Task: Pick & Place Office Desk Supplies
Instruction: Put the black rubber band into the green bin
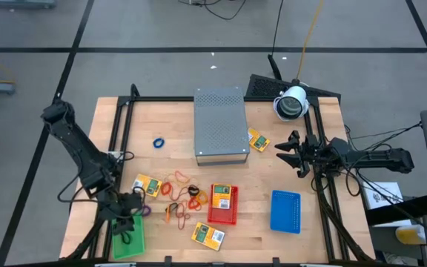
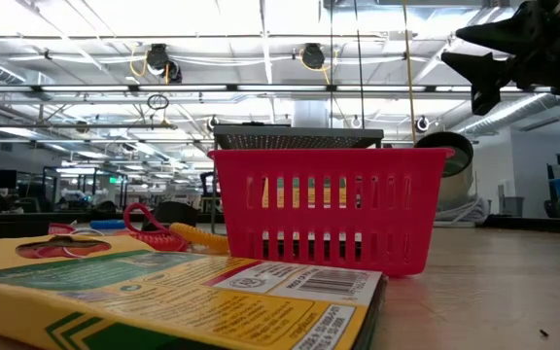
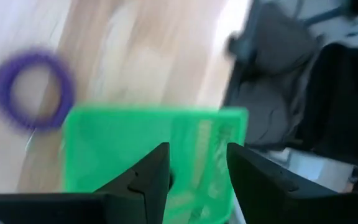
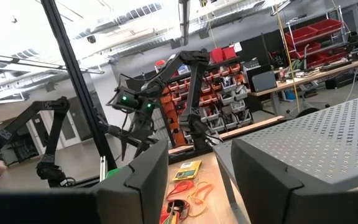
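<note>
My left gripper (image 1: 129, 219) hangs over the green mesh tray (image 1: 117, 246) at the front left corner. In the left wrist view its fingers (image 3: 151, 180) stand apart with the green tray (image 3: 104, 149) and a bit of something dark in it showing between them. A purple rubber band (image 3: 33, 90) lies on the wood just beside that tray. Yellow-and-green packets (image 1: 258, 141) lie at the left (image 1: 148, 185), front (image 1: 207, 235) and beside the grey box; another rests in the red tray (image 1: 223, 215). Orange and red bands (image 1: 180, 194) are scattered mid-table, and a blue band (image 1: 159, 142) lies farther back. My right gripper (image 1: 288, 150) waits open at the right.
A grey perforated box (image 1: 220, 124) stands at the back centre. A blue mesh tray (image 1: 285, 211) sits at the front right. A white open-ended cylinder lies at the back right. Black frame rails run along both sides of the table.
</note>
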`<move>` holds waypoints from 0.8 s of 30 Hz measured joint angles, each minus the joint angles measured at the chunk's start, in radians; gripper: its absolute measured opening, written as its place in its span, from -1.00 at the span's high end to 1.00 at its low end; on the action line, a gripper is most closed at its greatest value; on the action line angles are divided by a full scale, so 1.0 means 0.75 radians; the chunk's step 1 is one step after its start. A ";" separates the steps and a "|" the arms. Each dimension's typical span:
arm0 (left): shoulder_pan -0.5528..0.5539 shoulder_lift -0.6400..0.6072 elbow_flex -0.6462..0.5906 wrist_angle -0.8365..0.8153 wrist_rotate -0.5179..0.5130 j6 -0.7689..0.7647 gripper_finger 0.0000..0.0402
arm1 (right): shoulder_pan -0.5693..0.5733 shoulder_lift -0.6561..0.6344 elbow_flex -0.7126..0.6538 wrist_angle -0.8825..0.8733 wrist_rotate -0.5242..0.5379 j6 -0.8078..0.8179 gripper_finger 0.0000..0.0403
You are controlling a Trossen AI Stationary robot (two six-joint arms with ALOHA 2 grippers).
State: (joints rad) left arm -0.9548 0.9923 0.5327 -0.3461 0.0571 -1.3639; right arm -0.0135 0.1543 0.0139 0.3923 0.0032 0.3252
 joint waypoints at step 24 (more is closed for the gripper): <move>0.638 -0.059 0.000 0.252 -0.302 1.072 0.16 | 0.000 0.006 0.000 0.039 0.001 -0.001 0.16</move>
State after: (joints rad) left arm -0.4761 0.9478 0.5327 -0.1570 -0.1693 -0.5601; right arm -0.0135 0.1585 0.0139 0.4213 0.0036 0.3248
